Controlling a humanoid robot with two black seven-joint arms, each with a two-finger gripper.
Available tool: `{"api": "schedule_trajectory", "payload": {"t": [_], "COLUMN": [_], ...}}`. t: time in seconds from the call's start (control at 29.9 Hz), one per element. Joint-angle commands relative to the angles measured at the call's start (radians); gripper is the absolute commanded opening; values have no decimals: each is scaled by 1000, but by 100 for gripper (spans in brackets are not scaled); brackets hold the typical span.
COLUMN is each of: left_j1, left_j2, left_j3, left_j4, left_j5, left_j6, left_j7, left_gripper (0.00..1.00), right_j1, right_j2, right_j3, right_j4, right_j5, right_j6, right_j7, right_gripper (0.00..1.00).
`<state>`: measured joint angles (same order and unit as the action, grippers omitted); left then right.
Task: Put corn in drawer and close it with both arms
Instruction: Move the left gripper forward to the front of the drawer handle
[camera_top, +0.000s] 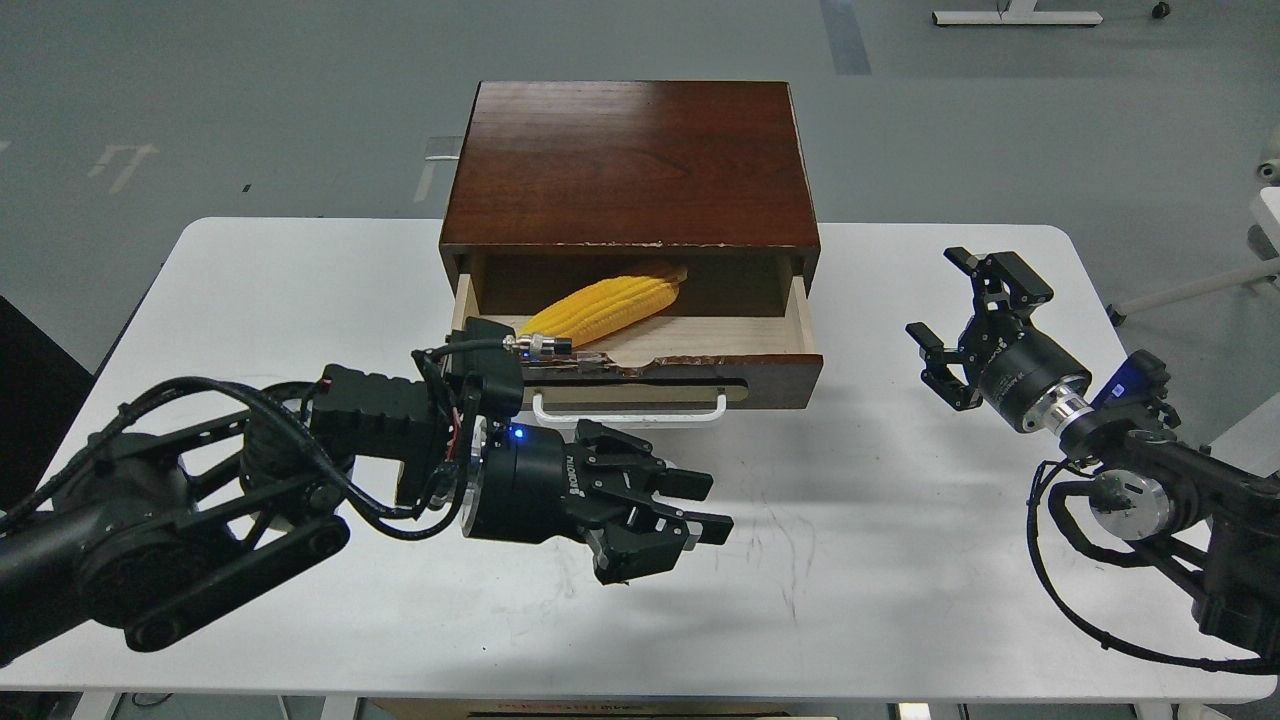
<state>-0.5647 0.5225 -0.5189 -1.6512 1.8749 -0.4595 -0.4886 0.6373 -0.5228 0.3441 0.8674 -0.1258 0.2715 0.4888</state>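
Note:
The yellow corn (603, 307) lies slantwise inside the open drawer (775, 362) of the dark reddish-brown wooden box (630, 165). The drawer's white bar handle (640, 411) faces me. My left gripper (706, 508) is open and empty, lying low over the table in front of the drawer, below the handle, fingers pointing right. My right gripper (962, 302) is open and empty, to the right of the drawer, well apart from it.
The white table (860, 560) carries the box at its back middle. My left arm (200, 510) crosses the table's front left. My right arm and its cables (1150, 500) fill the right edge. Grey floor lies beyond.

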Motion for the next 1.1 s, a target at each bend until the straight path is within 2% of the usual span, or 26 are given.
{"api": "schedule_trajectory", "payload": {"t": [0.0, 0.1, 0.17, 0.3, 0.53, 1.07], "left_j1": [78, 109, 115, 115, 121, 121], "left_j2": [-4, 5, 13, 13, 10, 2], "left_j3": [-13, -27, -39, -56, -59, -82], "left_j4": [48, 67, 82, 116, 201, 241], "left_j5": [-101, -219, -354, -453, -525, -568], "left_j6": [38, 52, 53, 58, 56, 58], "left_j7": [5, 31, 83, 131, 131, 133], "left_gripper": [0, 0, 0, 0, 0, 0], "right_j1": [-7, -8, -8, -8, -10, -30], "right_j2": [1, 1, 1, 3, 1, 1], "right_j3": [0, 0, 0, 0, 0, 0], "right_j4": [2, 1, 1, 1, 1, 5], "right_j5": [-2, -2, -3, -3, -3, -3], "right_j6": [0, 0, 0, 0, 0, 0], "right_j7": [0, 0, 0, 0, 0, 0], "right_gripper": [98, 98, 98, 98, 98, 98]}}
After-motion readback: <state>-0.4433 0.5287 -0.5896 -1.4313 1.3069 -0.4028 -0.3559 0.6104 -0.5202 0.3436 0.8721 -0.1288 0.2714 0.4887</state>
